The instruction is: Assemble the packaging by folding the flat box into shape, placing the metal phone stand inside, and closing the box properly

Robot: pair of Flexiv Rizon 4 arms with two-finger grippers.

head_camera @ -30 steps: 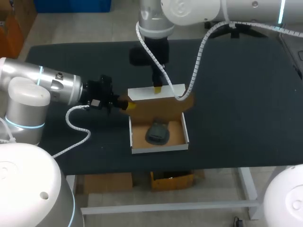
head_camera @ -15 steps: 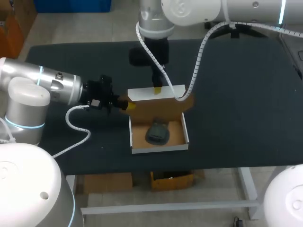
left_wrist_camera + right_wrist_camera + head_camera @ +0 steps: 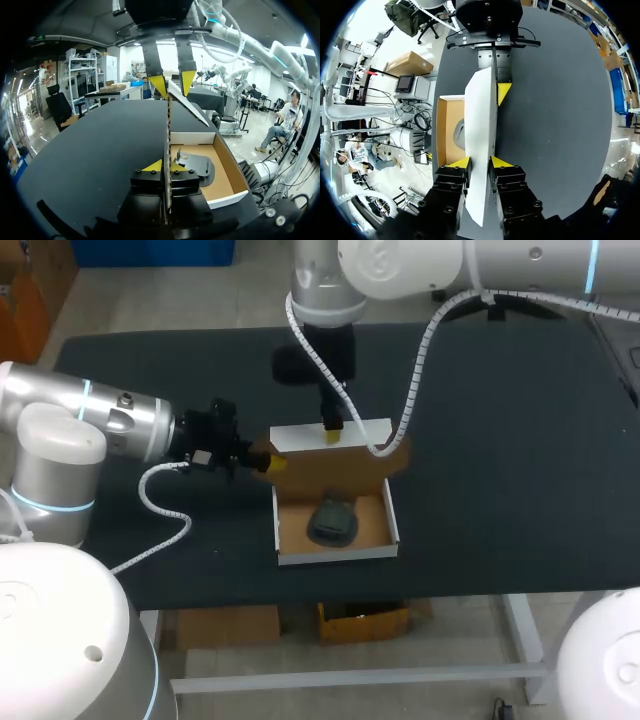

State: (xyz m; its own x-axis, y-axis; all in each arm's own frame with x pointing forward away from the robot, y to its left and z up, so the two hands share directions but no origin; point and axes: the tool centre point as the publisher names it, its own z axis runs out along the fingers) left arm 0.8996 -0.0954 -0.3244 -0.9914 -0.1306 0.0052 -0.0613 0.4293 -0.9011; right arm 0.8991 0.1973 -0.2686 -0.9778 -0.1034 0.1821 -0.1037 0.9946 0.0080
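Box point(image 3: 336, 556) sits mid-table point(image 3: 500, 440), phone stand point(image 3: 332, 521) inside. Lid point(image 3: 300, 440) stands at box's far edge, left end effector point(image 3: 272, 463) gripping its left end, right end effector point(image 3: 333, 432) opening around its top.

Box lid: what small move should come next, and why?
Probably finish opening right gripper and back it off the lid: the phone stand already lies inside, the lid stands upright, and left gripper alone clamps it.

The phone stand point(image 3: 458, 131) is mostly tucked behind the box lid point(image 3: 480, 145) in the right wrist view, and overhead it's just a dark blob.
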